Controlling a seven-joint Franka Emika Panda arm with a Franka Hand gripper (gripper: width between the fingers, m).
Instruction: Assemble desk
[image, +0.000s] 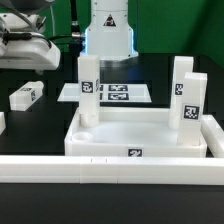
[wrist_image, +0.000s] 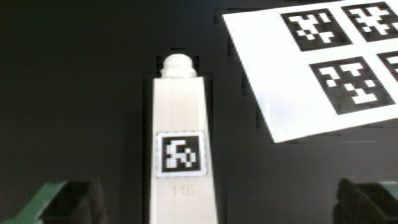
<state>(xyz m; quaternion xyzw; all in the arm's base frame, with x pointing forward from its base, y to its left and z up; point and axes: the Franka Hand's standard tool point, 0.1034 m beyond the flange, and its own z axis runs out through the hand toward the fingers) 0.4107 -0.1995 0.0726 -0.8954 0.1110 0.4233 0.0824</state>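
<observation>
With the gripper (wrist_image: 199, 200) wide open and empty astride a lying leg (wrist_image: 178, 140), an off-centre closure risked skewing it.

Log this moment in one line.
gripper: open, above leg | leg: lying flat on table, not gripped | desk top: three legs upright

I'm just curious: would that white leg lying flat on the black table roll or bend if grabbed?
The leg probably won't roll: its faces look flat, only the small end peg is round. It looks like stiff plastic, so bending seems unlikely. Smooth faces may slip slightly.
</observation>
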